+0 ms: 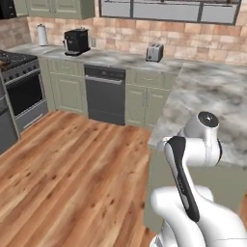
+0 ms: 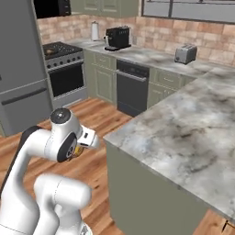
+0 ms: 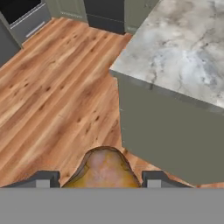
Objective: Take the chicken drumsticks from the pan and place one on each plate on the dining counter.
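Drumstick [image 3: 104, 171] sat between the two dark fingertips of the tool [image 3: 100, 179], jaws part-way closed on it; golden-orange lump seen from the hand view, bulging up between the tips. In the right base view a small orange patch showed under the wrist at the tool [image 2: 80, 150], same piece. Tool was carried low, over the wooden floor [image 3: 52, 96], just left of the near corner of the dining worktop [image 3: 183, 52], not yet above the marble.

Judged step: transport of one drumstick toward the plates. Pick-up looked done; set-down not begun. The marble top within view carried nothing that I could make out as a plate.

Stove [image 1: 17, 62] stood far left along the wall-side worktop, with coffee machine [image 1: 76, 41] and toaster [image 1: 154, 52] beyond; pan not clearly made out there.

Next move, as I judge it: raise the tool above the marble edge, carry it right over the dining worktop to find a plate, lower and release. Risk: clipping the worktop's corner if it moves across before rising.
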